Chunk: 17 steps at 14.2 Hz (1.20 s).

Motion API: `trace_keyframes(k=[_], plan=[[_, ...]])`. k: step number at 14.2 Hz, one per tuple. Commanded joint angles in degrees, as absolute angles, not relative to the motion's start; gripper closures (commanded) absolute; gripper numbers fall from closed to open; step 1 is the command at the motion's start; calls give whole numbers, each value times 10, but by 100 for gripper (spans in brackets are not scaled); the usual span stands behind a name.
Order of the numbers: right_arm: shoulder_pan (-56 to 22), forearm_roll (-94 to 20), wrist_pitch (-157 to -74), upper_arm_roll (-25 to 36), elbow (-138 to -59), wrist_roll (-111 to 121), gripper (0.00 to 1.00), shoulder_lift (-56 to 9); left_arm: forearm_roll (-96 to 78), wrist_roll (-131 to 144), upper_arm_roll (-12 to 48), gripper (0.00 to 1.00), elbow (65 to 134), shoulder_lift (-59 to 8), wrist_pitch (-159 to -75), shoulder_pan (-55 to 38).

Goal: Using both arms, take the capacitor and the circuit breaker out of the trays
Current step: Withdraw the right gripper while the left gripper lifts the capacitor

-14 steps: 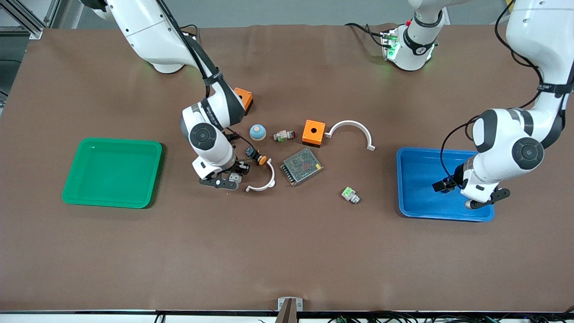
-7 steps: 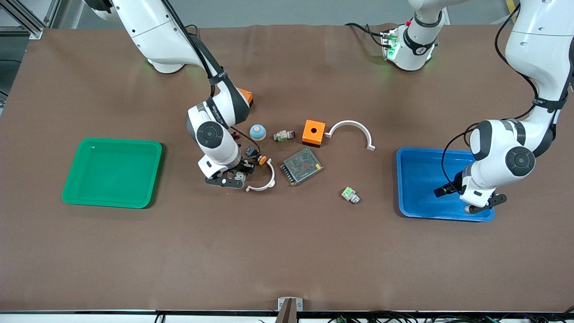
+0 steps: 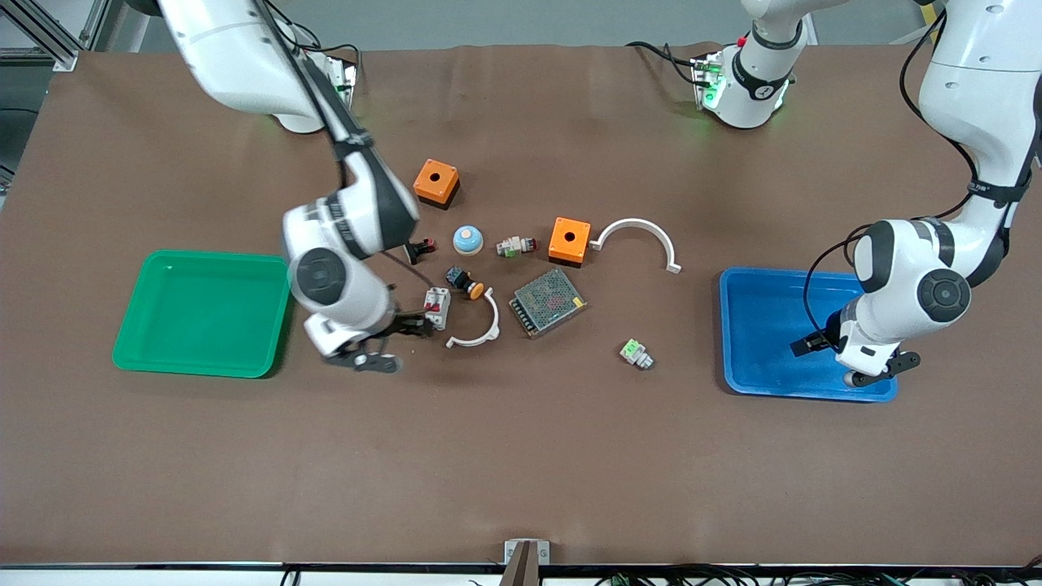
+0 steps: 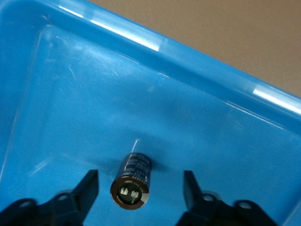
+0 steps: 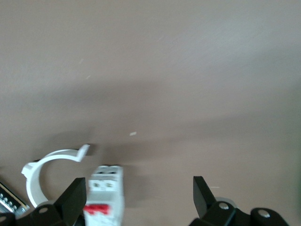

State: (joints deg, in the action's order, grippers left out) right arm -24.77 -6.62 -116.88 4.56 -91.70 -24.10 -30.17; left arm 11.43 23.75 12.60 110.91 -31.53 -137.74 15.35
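Note:
The capacitor [image 4: 132, 184], a small dark cylinder with a lighter round end, lies on the floor of the blue tray [image 4: 207, 117]. My left gripper [image 4: 140, 176] is open, one finger on each side of the capacitor and not touching it. In the front view the left gripper [image 3: 806, 346] is low in the blue tray [image 3: 761, 325] and hides the capacitor. The breaker [image 3: 437, 309], white with red levers, lies on the table. My right gripper [image 5: 138, 182] is open, with the breaker [image 5: 106, 193] close beside one finger. The front view shows the right gripper [image 3: 411, 330] beside the breaker.
A green tray [image 3: 203, 313] sits at the right arm's end. Around the breaker are a white arc [image 3: 480, 334], a push-button [image 3: 466, 282], a metal power supply [image 3: 547, 301], two orange boxes [image 3: 435, 181], a second arc [image 3: 643, 236] and green connector blocks [image 3: 635, 352].
My right arm has swung toward the green tray, uncovering the breaker and an orange box. My left gripper sank lower into the blue tray, then held still.

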Motion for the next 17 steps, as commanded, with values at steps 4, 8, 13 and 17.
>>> trace_keyframes(k=[4,8,13,17], plan=[[-117,-34,-1029,39,-904,-88,0,-213,129,236,131,97,1107,-322,-1385,164],[-61,-13,-924,40,-848,-16,0,-197,128,242,147,100,1107,-290,-1370,163],[-18,-14,-866,39,-789,20,0,-200,123,379,271,100,1106,-247,-1292,163],[-7,-2,-867,40,-761,17,0,-204,123,539,331,100,1105,-256,-1288,121]])
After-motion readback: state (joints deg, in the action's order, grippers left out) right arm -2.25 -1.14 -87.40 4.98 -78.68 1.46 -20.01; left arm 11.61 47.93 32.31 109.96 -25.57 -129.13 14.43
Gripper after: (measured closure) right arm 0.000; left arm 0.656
